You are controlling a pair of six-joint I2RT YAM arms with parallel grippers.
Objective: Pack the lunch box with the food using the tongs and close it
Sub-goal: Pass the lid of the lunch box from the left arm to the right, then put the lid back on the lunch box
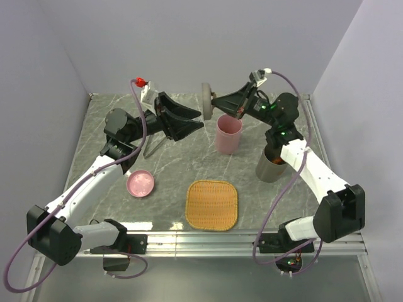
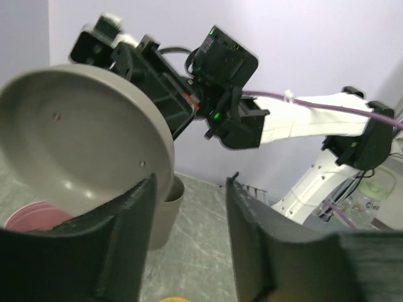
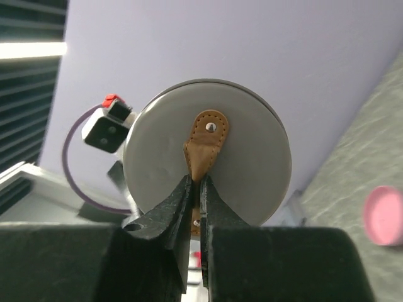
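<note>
Lunch box's grey dish [image 1: 206, 99] held on edge in mid-air well above the pink cup's [image 1: 228, 134] rim, brown tab [image 3: 204, 141] pinched tight in right gripper [image 3: 195, 189]. Left gripper [image 2: 189, 189] spread apart just beside dish's lower edge; contact unclear. Grey cup [image 1: 272, 165] well apart.

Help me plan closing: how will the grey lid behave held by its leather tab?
The grey lid looks rigid and probably light. The right gripper pinches only its soft brown tab, so it may swing. On edge, the round disc could roll.
</note>
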